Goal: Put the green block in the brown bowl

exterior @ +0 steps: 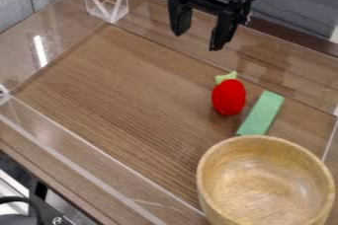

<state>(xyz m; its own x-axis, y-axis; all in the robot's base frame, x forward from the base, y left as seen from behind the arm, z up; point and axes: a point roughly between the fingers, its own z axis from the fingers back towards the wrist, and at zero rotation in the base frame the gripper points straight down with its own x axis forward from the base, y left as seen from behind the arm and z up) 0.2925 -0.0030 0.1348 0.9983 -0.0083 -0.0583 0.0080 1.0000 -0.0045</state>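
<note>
Green block (263, 113) lies flat on the table (119, 91), just beside the strawberry toy (228, 95) at its four o'clock, with the brown bowl (264, 180) near at six. I see my jaws (199, 32) spread, empty, hanging toward twelve. I judge it light, stiff; I'd pinch across its narrow width mid-length.

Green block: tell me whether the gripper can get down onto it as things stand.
Probably yes. The green block lies flat on the table with its top uncovered, and the gripper hangs open above the table, holding nothing. The red strawberry toy sits close beside the block, so finger room on that side looks tight.
</note>
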